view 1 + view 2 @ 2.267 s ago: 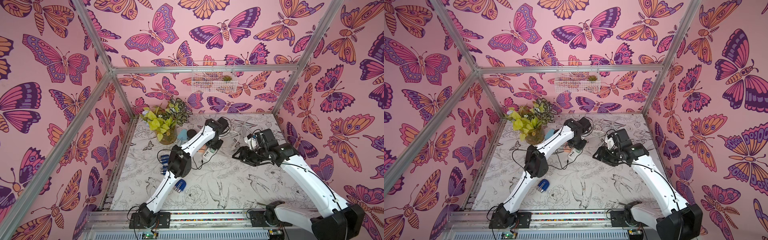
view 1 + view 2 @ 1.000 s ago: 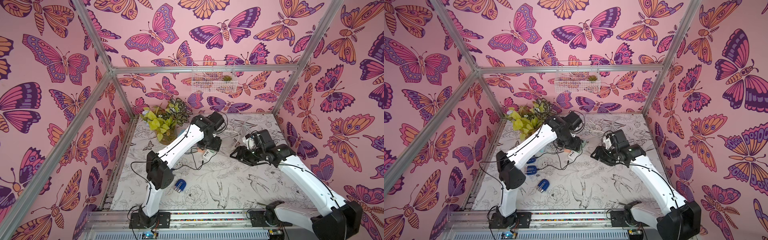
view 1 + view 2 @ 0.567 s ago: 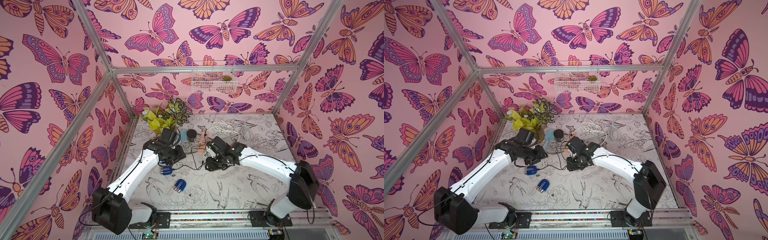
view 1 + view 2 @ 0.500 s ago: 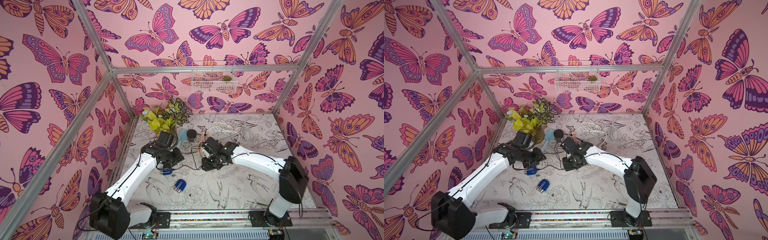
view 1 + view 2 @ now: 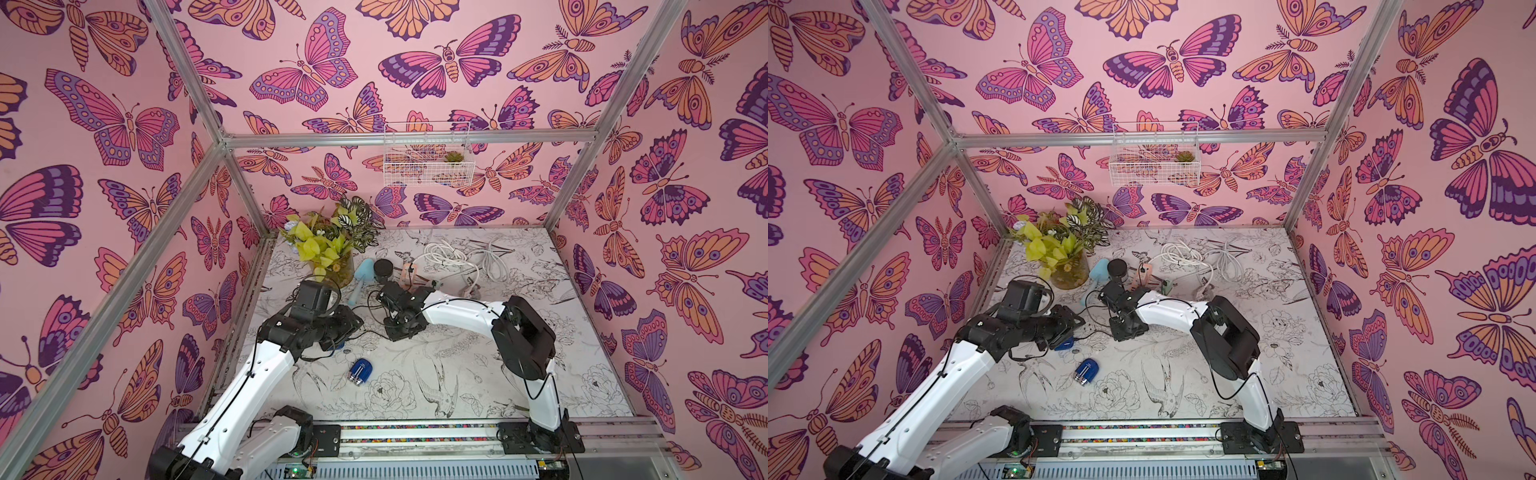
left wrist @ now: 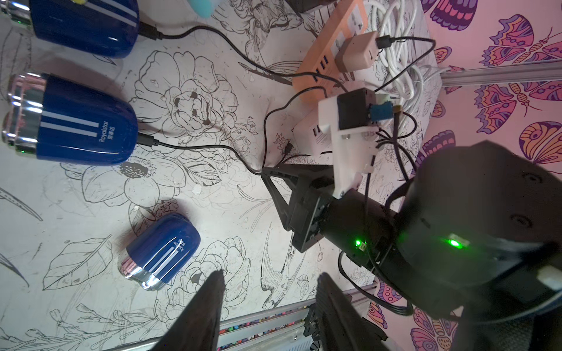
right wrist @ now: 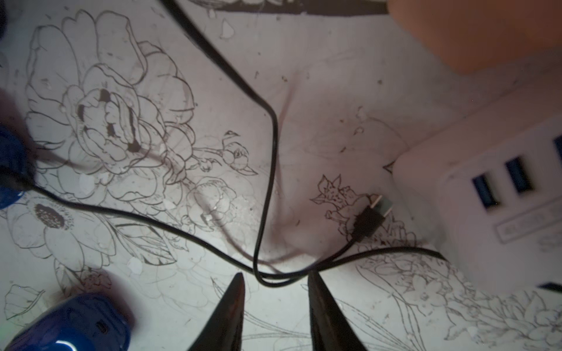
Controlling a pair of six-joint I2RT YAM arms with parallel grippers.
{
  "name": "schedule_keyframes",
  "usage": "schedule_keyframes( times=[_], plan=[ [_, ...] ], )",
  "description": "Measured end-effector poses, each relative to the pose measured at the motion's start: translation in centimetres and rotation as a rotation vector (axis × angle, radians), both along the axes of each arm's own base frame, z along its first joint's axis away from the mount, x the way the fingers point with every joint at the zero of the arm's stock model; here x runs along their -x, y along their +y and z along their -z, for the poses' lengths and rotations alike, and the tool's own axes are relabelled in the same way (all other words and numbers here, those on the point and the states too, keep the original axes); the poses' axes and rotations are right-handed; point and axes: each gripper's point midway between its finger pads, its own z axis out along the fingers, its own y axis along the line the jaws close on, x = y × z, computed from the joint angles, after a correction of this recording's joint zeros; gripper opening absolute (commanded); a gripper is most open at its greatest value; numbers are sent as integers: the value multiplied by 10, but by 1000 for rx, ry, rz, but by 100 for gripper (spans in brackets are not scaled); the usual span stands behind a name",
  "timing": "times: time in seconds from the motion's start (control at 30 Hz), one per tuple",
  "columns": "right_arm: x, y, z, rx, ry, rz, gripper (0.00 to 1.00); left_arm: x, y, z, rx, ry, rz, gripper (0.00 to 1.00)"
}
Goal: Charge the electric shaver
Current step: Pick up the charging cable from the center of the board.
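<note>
Two blue shavers (image 6: 82, 130) lie cabled; the third, unplugged shaver (image 6: 161, 252) lies apart from them. Left gripper (image 6: 270, 273) hovers near it, fingers spread, empty. Right gripper (image 7: 275, 275) stands parted over the loose black cable (image 7: 275, 136), clasping nothing; the cable's USB plug (image 7: 369, 218) lies just beside the white power strip (image 7: 486, 243).

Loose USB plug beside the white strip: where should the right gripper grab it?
I'd pinch the USB plug by its black housing, from above, jaws across its width, leaving the metal tip bare: it lies flat, tip facing the white strip with blue ports.
</note>
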Motion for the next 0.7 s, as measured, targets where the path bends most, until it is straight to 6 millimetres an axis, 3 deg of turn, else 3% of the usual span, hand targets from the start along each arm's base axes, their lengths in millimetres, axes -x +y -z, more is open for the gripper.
schedule_keyframes(
  times=[0.2,0.47,0.63,0.7],
  plan=[
    [-4,12,-6,-15,-31,-7,35,4,1,2,-5,15,1,52],
    [-12,17,14,26,-22,19,15,5,1,2,-4,13,13,51],
    [-11,15,15,35,-15,34,0,5,1,2,-5,13,13,50],
    [-10,14,15,37,-8,45,0,5,1,2,-4,13,13,50]
  ],
)
